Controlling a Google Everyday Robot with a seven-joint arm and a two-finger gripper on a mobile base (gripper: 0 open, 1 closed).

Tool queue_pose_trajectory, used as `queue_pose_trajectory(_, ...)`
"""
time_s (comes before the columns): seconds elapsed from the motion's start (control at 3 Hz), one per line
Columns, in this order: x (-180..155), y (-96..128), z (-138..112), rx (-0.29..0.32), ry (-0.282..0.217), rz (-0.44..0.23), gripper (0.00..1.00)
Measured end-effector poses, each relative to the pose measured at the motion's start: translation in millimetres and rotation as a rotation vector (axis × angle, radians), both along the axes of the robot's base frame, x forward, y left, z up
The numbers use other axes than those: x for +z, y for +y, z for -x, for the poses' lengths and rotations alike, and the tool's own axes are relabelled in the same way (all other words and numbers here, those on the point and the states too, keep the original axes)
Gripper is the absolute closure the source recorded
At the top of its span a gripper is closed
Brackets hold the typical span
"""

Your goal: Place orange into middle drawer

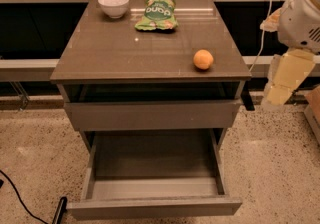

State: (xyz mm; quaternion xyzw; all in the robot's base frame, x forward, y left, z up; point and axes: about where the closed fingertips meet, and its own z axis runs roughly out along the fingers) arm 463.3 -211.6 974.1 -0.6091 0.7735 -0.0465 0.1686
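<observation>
Txt on green snack bag (156,14) illegible; gripper (281,83) far right, mid-height.

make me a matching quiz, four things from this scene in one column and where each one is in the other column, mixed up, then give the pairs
1. orange
2. white bowl
3. middle drawer
4. gripper

a. in the air, right of the cabinet top
b. pulled open, low at the front
c. back left of the cabinet top
d. front right of the cabinet top

Pairs: 1-d, 2-c, 3-b, 4-a

Middle drawer (155,188) open, unobstructed; gripper (281,84) hangs right of cabinet (125,53).
</observation>
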Motion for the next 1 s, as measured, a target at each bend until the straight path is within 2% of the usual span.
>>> queue_pose_trajectory(0.33,-3.1,4.3,-56.6,-0.012,-0.067,-0.086,0.0)
queue_pose_trajectory(0.67,-20.4,1.4,-118.7,-0.08,-0.137,-0.298,0.0)
queue_pose_trajectory(1.0,-42.3,7.1,-160.3,-0.143,-0.193,-0.526,0.0)
